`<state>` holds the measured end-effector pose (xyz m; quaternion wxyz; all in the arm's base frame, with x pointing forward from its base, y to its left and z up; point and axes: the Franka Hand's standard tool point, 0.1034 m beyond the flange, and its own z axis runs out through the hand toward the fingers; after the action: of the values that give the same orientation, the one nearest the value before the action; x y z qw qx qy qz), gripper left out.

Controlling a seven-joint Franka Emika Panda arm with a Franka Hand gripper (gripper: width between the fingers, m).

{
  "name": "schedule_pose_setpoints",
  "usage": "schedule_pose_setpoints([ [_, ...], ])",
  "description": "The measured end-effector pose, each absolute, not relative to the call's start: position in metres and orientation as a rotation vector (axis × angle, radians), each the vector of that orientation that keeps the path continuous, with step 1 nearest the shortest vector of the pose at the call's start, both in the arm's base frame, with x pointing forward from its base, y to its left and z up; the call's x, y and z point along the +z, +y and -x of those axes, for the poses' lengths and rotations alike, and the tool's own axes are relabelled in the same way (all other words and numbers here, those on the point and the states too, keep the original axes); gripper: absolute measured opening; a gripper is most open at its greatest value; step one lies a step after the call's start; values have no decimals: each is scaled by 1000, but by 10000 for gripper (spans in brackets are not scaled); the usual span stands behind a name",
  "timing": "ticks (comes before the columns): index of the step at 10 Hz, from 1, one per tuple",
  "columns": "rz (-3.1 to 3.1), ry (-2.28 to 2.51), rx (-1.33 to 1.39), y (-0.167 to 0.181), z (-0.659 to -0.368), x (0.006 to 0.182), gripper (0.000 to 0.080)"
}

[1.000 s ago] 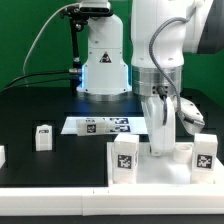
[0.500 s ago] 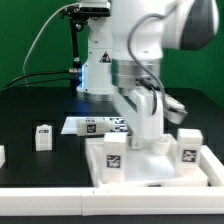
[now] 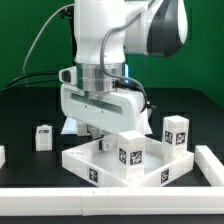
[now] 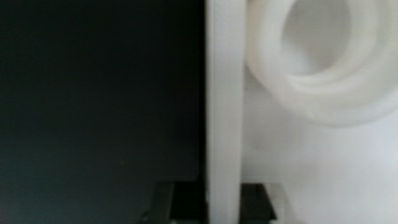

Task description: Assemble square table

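Observation:
The square table top [image 3: 108,163] lies white and flat on the black surface, turned cornerwise. Two chunky tagged legs stand upright in its sockets, one near the middle front [image 3: 130,152], one at the exterior view's right [image 3: 176,133]. My gripper [image 3: 99,137] reaches down at the top's far-left edge and is shut on it. In the wrist view the top's thin white edge [image 4: 222,110] runs between my dark fingertips [image 4: 178,203], with a round corner socket [image 4: 329,60] beside it. A loose leg [image 3: 43,137] lies at the exterior view's left.
Another white part [image 3: 2,155] shows at the exterior view's left edge. The marker board [image 3: 68,126] lies mostly hidden behind the arm. The long white rail [image 3: 40,203] edges the front and the exterior view's right [image 3: 212,165]. The robot base stands behind.
The arm has swung toward the exterior view's left, still gripping the top. The top has slid left and turned cornerwise, carrying its two legs with it.

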<state>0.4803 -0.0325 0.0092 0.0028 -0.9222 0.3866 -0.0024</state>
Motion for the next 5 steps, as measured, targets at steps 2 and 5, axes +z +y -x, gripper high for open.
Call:
schedule_pose_setpoints([
  [2, 2992, 823, 32, -46, -499, 18, 57],
  [5, 3062, 415, 61, -53, -528, 21, 58],
])
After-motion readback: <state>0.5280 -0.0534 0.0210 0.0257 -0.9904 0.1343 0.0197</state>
